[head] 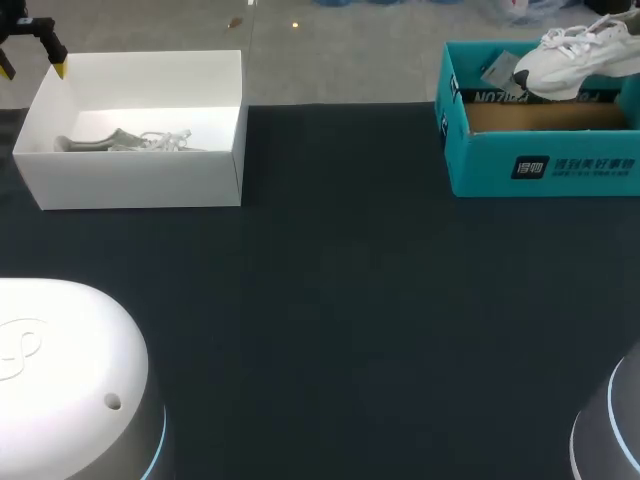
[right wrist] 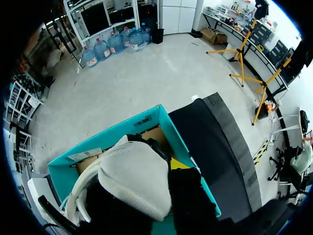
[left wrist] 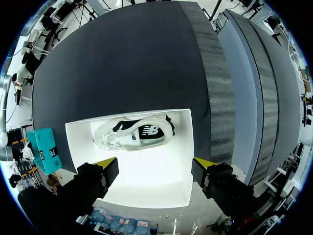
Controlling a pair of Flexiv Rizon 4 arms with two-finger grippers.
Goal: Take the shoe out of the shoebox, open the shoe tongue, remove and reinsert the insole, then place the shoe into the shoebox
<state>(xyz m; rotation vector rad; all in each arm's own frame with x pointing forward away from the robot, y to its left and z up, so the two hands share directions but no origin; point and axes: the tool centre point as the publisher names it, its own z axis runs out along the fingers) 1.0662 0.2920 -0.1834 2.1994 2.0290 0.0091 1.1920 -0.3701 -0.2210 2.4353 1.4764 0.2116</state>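
Observation:
A white sneaker (head: 580, 55) hangs tilted over the open teal shoebox (head: 540, 165) at the back right. In the right wrist view my right gripper (right wrist: 151, 169) is shut on the heel end of this sneaker (right wrist: 132, 181), over the teal shoebox (right wrist: 122, 129); one yellow tip shows beside the shoe and the other is hidden. A second white sneaker (head: 125, 140) lies on its side in a white box (head: 140, 180) at the back left. My left gripper (head: 33, 66) hovers open above that box's far left corner, holding nothing. In the left wrist view this gripper (left wrist: 155, 164) looks down on that sneaker (left wrist: 134, 134).
The dark table top (head: 340, 300) stretches between the two boxes and toward the front. My arms' rounded bases sit at the front left (head: 60, 380) and the front right corner (head: 610, 430).

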